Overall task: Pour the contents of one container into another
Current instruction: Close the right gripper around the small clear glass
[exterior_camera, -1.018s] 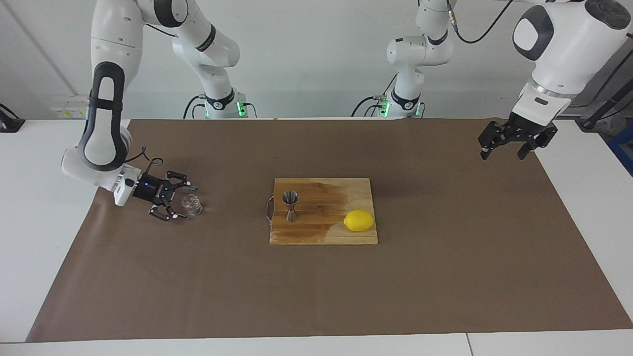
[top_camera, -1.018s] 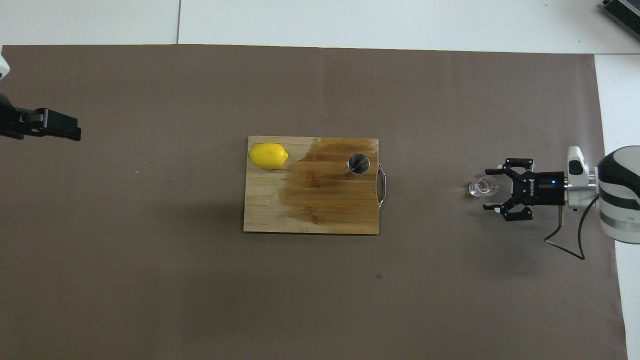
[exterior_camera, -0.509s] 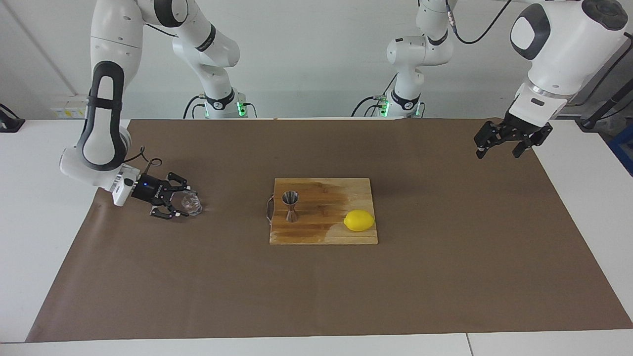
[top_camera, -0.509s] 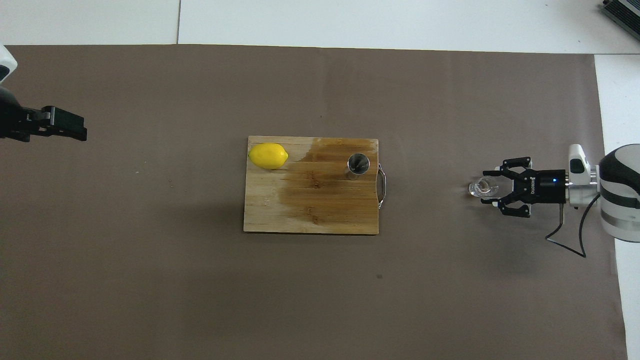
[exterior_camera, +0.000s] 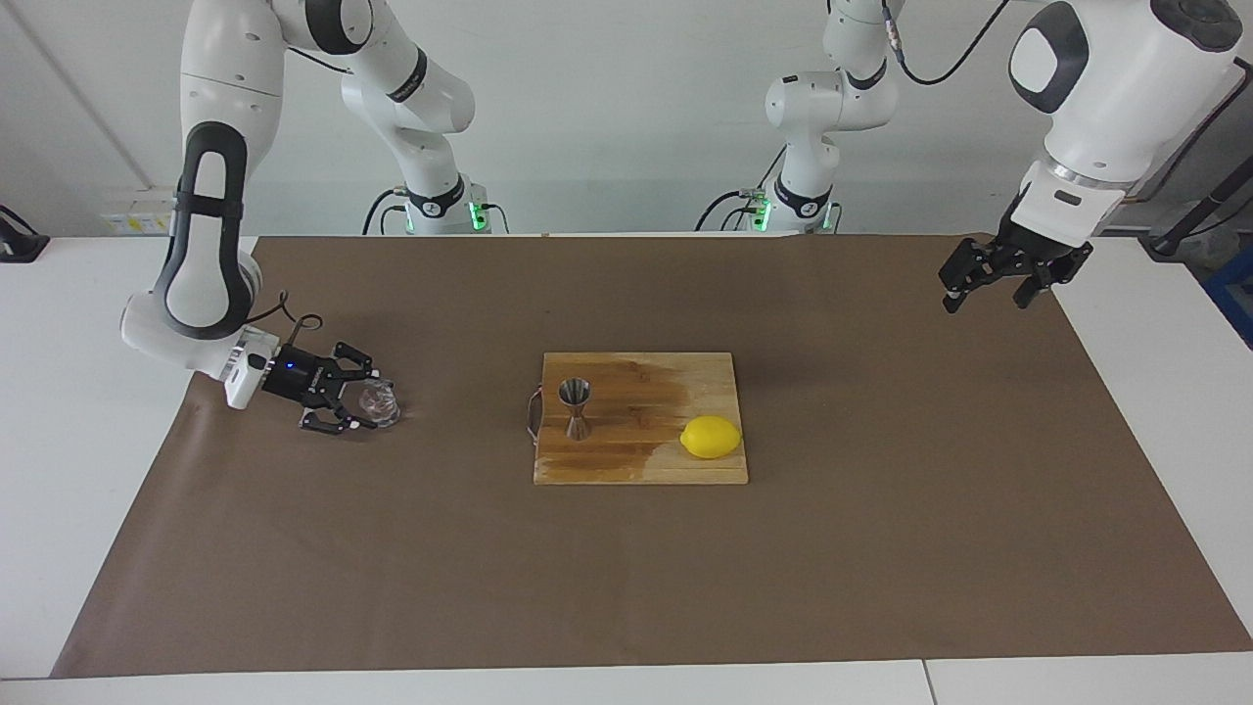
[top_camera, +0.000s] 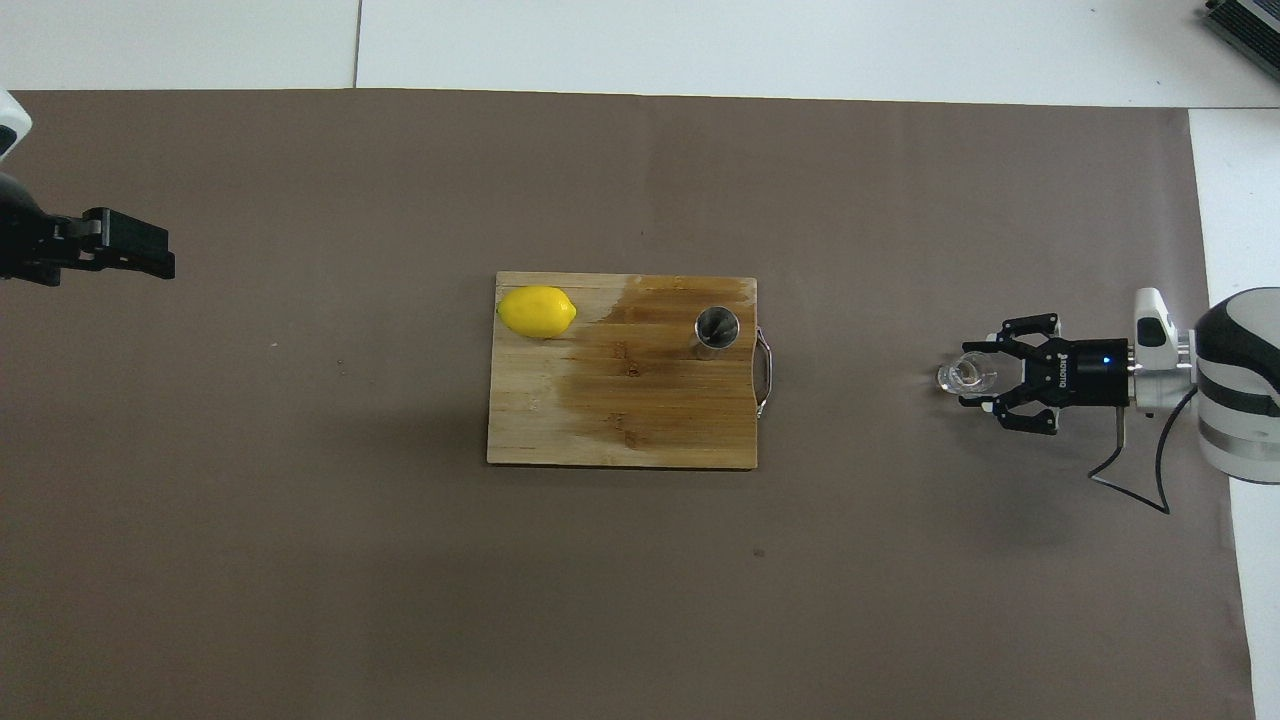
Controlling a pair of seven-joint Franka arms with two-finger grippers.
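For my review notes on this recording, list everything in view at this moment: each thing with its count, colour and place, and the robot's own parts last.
Glass cup: one, clear, on the brown mat toward the right arm's end of the table, between the right gripper's fingers.
Jigger: one, shiny grey metal, upright on the cutting board, at the handle end.
Lemon: one, yellow, on the board's end toward the left arm.
Cutting board: one, light wood with a darker patch, mid-table on the mat.
Mat: one, brown, covering most of the white table.
Right gripper: one, black, low over the mat, closing around the cup.
Left gripper: one, black, open, raised over the mat's corner; this arm waits.
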